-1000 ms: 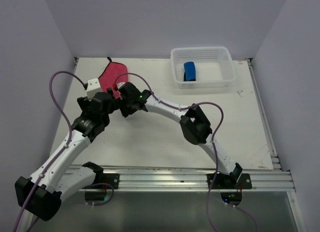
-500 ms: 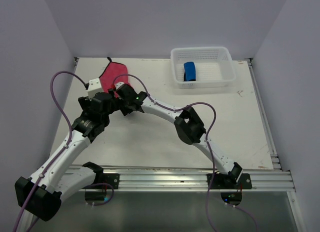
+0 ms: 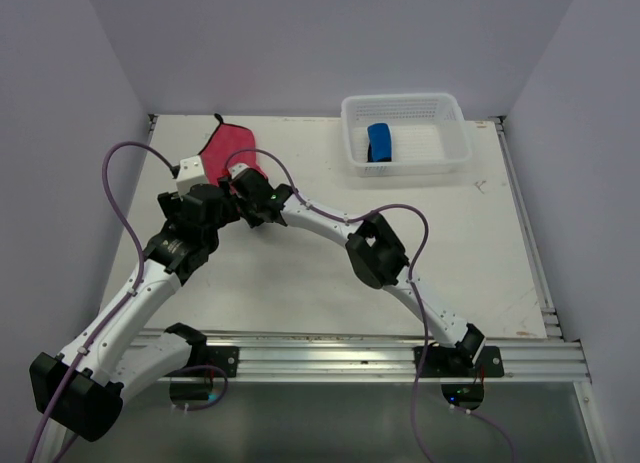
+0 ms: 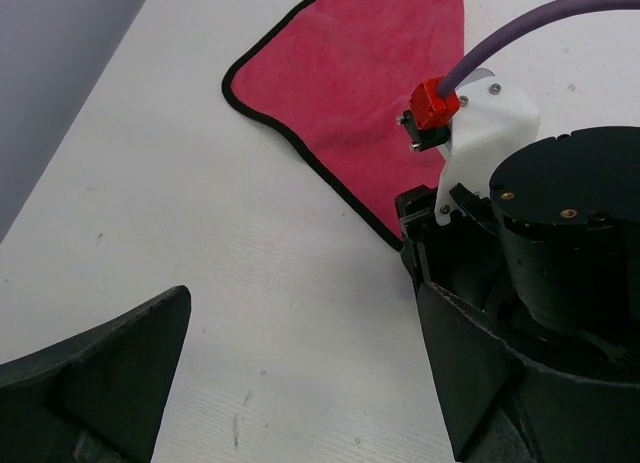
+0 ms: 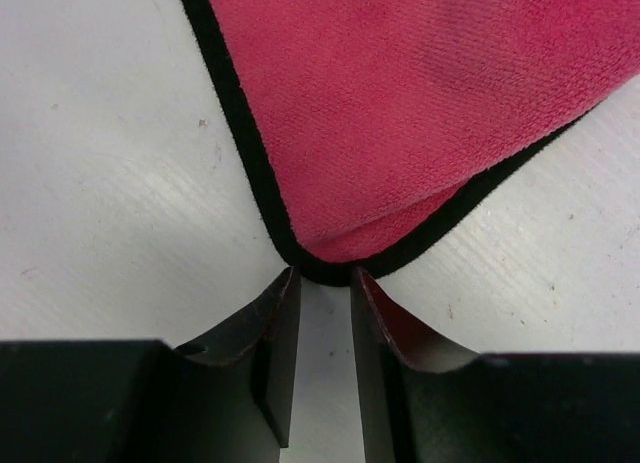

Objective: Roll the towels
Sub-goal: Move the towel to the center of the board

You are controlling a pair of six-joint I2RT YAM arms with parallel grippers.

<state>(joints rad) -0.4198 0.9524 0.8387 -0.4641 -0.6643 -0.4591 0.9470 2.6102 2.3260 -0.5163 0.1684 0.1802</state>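
The pink-red towel (image 3: 228,148) lies flat at the back left of the table, dark edging all round. It also shows in the left wrist view (image 4: 370,83) and the right wrist view (image 5: 420,103). My right gripper (image 5: 323,278) sits low on the table at the towel's near corner. Its jaws stand a narrow gap apart, and the black-edged corner just touches the fingertips. My left gripper (image 4: 300,383) is wide open and empty over bare table, just near-left of the towel and beside the right wrist (image 4: 560,213). The blue towel (image 3: 379,141) lies rolled in the basket.
A white mesh basket (image 3: 455,133) stands at the back right and holds the blue roll. Both arms crowd together at the left (image 3: 240,198). The left wall and the table's left edge are close to the pink towel.
My right gripper has slid left and a little farther back, up to the pink towel's near corner, and its elbow has followed. The left arm has barely moved.
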